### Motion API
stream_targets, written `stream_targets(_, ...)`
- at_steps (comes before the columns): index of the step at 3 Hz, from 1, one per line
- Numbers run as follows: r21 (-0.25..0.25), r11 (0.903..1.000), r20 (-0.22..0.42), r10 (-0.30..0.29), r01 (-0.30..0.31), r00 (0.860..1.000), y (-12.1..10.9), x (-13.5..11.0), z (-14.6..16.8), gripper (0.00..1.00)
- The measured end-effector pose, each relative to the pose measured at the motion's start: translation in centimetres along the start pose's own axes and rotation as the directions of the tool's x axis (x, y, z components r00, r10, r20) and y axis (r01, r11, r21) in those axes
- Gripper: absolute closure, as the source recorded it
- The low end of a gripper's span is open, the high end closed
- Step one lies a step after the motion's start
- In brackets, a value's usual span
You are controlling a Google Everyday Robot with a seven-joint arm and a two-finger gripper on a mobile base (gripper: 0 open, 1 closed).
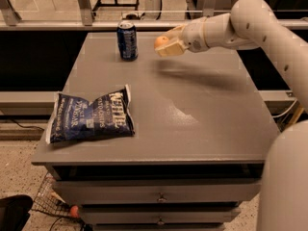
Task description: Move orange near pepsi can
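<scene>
The pepsi can [127, 41] stands upright near the far left edge of the grey table [192, 124]. My gripper [166, 44] reaches in from the right on a white arm and is shut on the orange [160, 42], holding it in the air above the table's far part. The orange is a short way to the right of the can, apart from it, and partly covered by the fingers.
A flat dark blue chip bag [91, 118] lies on the table's front left. Drawers run below the table's front edge. A small reddish ball [74, 211] lies on the floor beside a wire rack at the bottom left.
</scene>
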State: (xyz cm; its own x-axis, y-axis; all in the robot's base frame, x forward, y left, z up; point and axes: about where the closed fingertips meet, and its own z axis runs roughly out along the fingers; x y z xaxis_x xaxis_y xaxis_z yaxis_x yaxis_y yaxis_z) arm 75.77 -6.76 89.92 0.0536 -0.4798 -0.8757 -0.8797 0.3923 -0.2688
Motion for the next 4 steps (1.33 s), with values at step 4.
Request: stream_targets(4,-0.058,0.9952,-0.032,0.077,-0.078,0.997,-0.3,2.8,5.1,0.85)
